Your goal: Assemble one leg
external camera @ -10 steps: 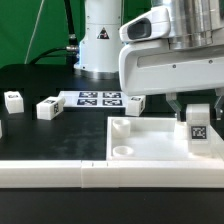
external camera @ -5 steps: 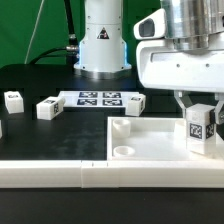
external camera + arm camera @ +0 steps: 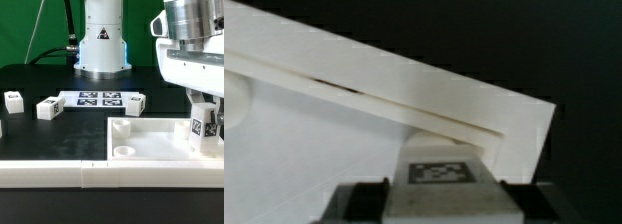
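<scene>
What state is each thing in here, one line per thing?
gripper: shut on the leg
leg: upright, gripped, at the panel's corner on the exterior view's right; whether it is seated cannot be told
panel: lying flat, near socket empty
spare legs: lying loose beyond the panel, none gripped

Marker board (image 3: 100, 98) lying flat on the black counter (image 3: 40, 140).
Green backdrop (image 3: 25, 25) hanging behind; white rail (image 3: 50, 172) running along the counter's near edge.
</scene>
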